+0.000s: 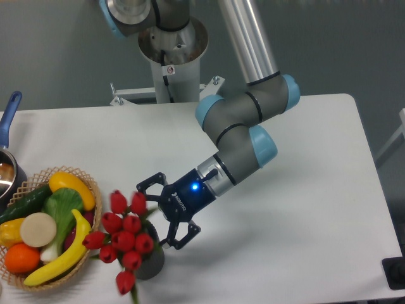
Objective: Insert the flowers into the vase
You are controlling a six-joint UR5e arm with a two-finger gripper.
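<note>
Where the flowers (124,244) stand near the desk's front edge, left of the middle, their red buds spread wide over the vase (150,261), hiding its mouth and most of its dark body; only the vase's right side and base show beneath them. One bud hangs low toward the front edge. Just right of the bunch the claw (162,213) is spread apart, its two black fingers pinching nothing, one above and one below, pointing left toward the buds; whether a finger touches the bunch cannot be told. The arm (237,136) runs back from it to the upper right, crossing the middle of the desk (316,209). To the left of the flowers, at the desk's left edge, a basket (85,263) holds a yellow banana, a leafy green with a white stalk, an orange, a cucumber, a yellow rounded piece at the top and a pale disc. Behind the basket, at the left edge, a pot (7,158) with a blue handle is partly cut off.
</note>
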